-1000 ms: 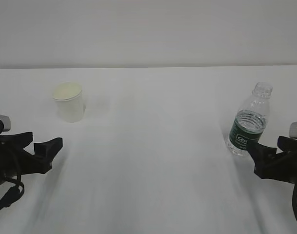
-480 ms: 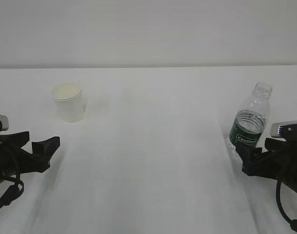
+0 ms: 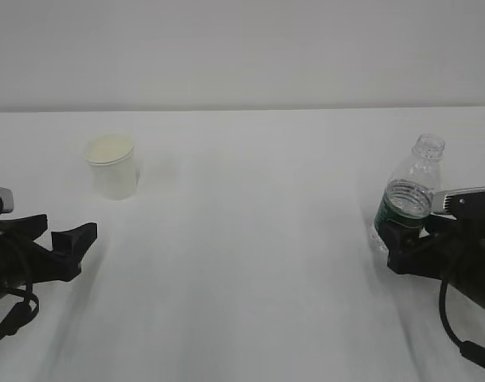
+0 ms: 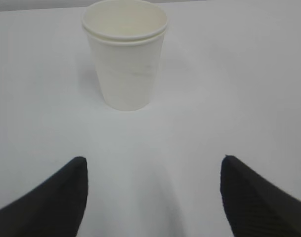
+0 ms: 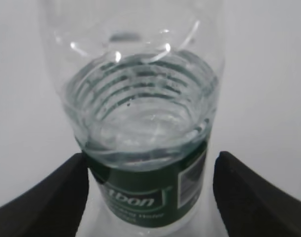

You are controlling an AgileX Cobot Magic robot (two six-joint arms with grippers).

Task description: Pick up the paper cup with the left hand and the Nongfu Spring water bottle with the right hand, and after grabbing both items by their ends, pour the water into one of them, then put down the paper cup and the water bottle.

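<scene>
- White counter (image 3: 250, 239) runs under everything, plain and bare in colour, with a pale wall behind it.
- The paper cup (image 3: 112, 165) stands upright on the counter's left side, back from my left hand (image 3: 63, 247); its inside looks pale cream.
- From my left wrist the cup (image 4: 124, 52) sits straight ahead, centred between my two dark fingertips (image 4: 51, 197), apart from both.
- My left jaws are spread wide and hold nothing; they sit low near the counter, well short of the cup.
- The water bottle (image 3: 408, 199) stands upright on the right side, uncapped, with its dark green label low on the body.
- My right hand (image 3: 405, 247) sits at the bottle's lower part; in the outside view one dark fingertip covers part of the label.
- From my right wrist the bottle (image 5: 140, 123) fills the space between my fingertips (image 5: 46, 197), its label showing white lettering.
- My right jaws are spread wide on either side of the bottle; the left fingertip looks just beside the label, and I cannot tell whether it touches.
- The water (image 5: 140, 113) lies clear and level in the bottle, its surface a little above the label.
</scene>
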